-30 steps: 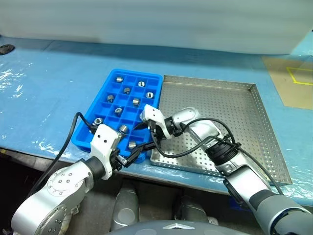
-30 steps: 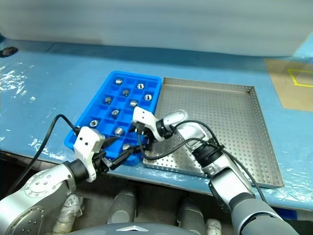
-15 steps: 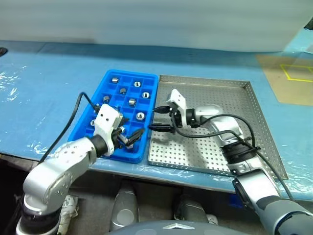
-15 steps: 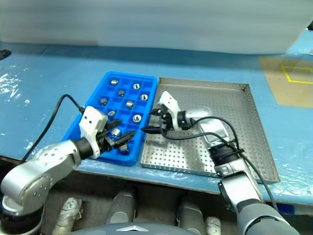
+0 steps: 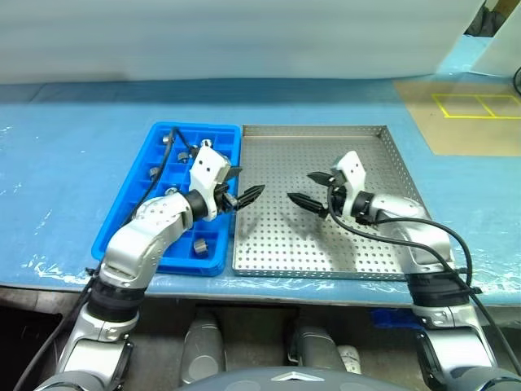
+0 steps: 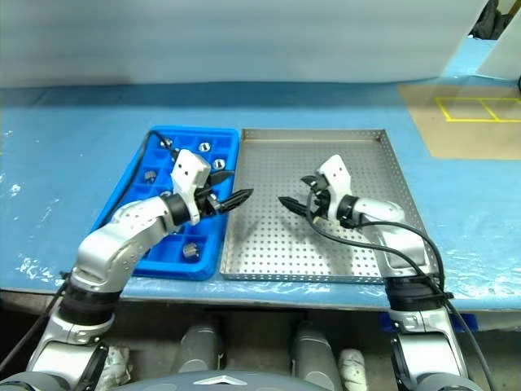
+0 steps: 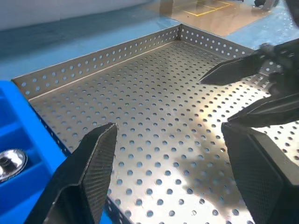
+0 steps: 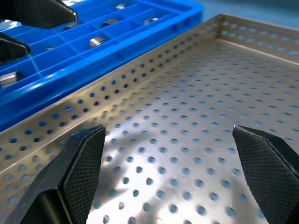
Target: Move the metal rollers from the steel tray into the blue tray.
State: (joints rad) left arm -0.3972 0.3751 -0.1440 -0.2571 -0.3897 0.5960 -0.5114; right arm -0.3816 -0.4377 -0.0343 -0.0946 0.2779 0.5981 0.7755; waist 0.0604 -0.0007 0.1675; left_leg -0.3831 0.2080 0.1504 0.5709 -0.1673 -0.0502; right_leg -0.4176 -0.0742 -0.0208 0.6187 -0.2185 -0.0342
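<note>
Having swung apart from the blue tray (image 5: 130,213), left gripper (image 5: 248,196) and right gripper (image 5: 303,199) hover agape, empty, above the bare steel tray (image 5: 326,236); rollers (image 5: 199,245) still sit in the blue tray.

From the head we look forward and down with two eyes, both taking in the blue tray (image 5: 130,220) left of centre and the steel tray (image 5: 366,252) at mid-frame. Our left wrist camera sits low and close over the steel tray's floor, facing the right gripper (image 7: 243,88). Our right wrist camera, equally close, faces back toward the blue tray.
</note>
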